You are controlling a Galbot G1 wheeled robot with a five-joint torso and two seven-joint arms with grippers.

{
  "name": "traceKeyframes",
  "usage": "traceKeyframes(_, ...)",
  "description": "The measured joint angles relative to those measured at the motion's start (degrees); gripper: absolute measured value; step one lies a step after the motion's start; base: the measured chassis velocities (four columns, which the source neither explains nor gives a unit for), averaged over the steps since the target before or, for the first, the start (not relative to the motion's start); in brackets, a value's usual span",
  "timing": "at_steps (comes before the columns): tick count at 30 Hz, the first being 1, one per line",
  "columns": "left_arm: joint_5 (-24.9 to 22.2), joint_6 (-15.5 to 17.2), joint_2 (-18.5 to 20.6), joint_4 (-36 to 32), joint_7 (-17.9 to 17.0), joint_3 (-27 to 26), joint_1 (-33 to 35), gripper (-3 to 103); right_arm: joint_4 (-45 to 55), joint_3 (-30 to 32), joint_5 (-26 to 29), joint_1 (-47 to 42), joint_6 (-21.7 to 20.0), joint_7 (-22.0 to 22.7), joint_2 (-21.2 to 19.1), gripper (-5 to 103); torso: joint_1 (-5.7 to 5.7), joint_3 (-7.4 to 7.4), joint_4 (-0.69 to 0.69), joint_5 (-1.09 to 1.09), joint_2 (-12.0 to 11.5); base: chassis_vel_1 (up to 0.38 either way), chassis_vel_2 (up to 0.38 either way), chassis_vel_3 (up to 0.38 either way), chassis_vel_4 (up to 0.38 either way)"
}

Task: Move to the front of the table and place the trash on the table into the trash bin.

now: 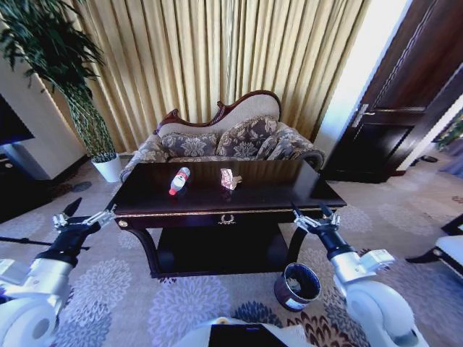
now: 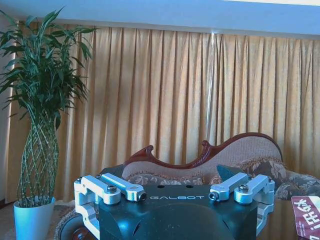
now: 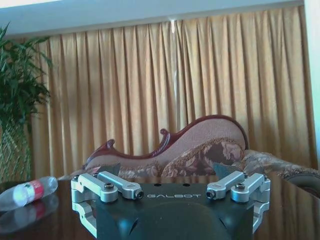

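Both grippers, left [image 1: 85, 215] & right [image 1: 312, 215], hover w/ fingers spread at table [image 1: 289, 194] front; bottle [image 1: 179, 181] & wrapper [image 1: 230, 178] lie on top, bin [image 1: 299, 286] below right.

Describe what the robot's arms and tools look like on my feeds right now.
Both arms have glossy white rounded shells that narrow to black wrist sections. The left tool and right tool match: silver metal finger linkages with visible bolts and dark fingertips. In the wrist views each tool sits on a dark teal-black body printed GALBOT.

dark glossy table [image 1: 275, 194]; red-capped bottle [image 1: 179, 181]
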Motion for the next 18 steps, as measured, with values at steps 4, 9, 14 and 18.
traceKeyframes(4,0.0,1.2,-0.1,-0.3,0.0,0.2,-0.2,100,0.1,0.0,-0.1,0.1,-1.9,0.0,-0.1,100,0.00,0.00,0.00,0.00,0.0,0.000,0.000,0.000,0.000)
traceKeyframes(9,0.0,2.2,0.0,-0.7,0.0,-0.1,-0.2,100,-0.5,-0.2,0.1,0.3,-2.6,0.0,-0.3,100,0.00,0.00,0.00,0.01,0.0,0.000,0.000,0.000,0.000)
traceKeyframes(14,-0.1,3.2,0.3,-0.7,-0.1,-0.4,-0.2,100,-0.5,-0.3,0.4,0.5,-2.8,0.1,-0.3,100,-0.01,0.00,0.00,0.01,0.0,-0.009,0.007,0.010,-0.011)
traceKeyframes(18,0.1,3.4,0.3,-0.7,-0.1,-0.2,-0.3,100,-0.5,-0.3,0.5,0.7,-2.9,0.1,-0.3,100,0.00,0.00,0.00,0.01,0.0,-0.083,0.087,0.066,-0.084)
